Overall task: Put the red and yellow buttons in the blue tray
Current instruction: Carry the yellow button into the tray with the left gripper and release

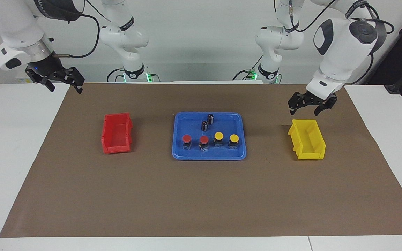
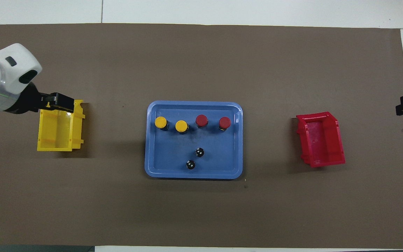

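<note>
The blue tray (image 1: 191,122) lies in the middle of the brown mat and also shows in the overhead view (image 2: 170,154). Two red buttons (image 1: 186,139) (image 1: 204,140) and two yellow buttons (image 1: 218,136) (image 1: 234,138) stand in a row in it, in the half farther from the robots. The overhead view shows the yellow pair (image 2: 161,122) (image 2: 181,126) and the red pair (image 2: 202,120) (image 2: 224,122). My left gripper (image 1: 304,112) (image 2: 61,101) is open and empty over the yellow bin's edge. My right gripper (image 1: 65,89) is open and empty, raised over the mat's corner.
Two dark capless cylinders (image 1: 210,118) (image 1: 204,126) stand in the tray, nearer to the robots than the buttons. A small yellow bin (image 1: 307,143) sits toward the left arm's end. A small red bin (image 1: 117,133) sits toward the right arm's end.
</note>
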Robot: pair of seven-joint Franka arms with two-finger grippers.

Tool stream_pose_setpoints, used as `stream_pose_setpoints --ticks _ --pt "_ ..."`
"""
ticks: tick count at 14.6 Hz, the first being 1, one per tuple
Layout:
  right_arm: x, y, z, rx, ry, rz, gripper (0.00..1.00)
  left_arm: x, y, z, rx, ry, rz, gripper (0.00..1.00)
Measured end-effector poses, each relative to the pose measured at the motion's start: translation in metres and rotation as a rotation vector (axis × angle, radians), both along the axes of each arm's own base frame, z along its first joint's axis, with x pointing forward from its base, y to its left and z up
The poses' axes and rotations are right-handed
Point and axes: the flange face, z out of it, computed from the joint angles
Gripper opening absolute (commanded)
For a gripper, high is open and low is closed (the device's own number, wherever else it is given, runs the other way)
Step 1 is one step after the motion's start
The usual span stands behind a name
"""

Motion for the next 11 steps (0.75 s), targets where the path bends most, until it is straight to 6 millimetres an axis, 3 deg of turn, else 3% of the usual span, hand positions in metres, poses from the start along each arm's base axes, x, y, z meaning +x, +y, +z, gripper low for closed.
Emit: stream_pose_setpoints --ticks 3,11 --pt "0.000 0.000 0.000 0.000 0.000 0.000 1.00 0.000 0.033 0.008 -0.003 -0.012 -0.029 1.00" --pt "0.000 0.000 0.000 0.000 0.000 0.000 1.00 -0.016 0.031 0.046 -0.005 -0.014 -0.048 1.00"
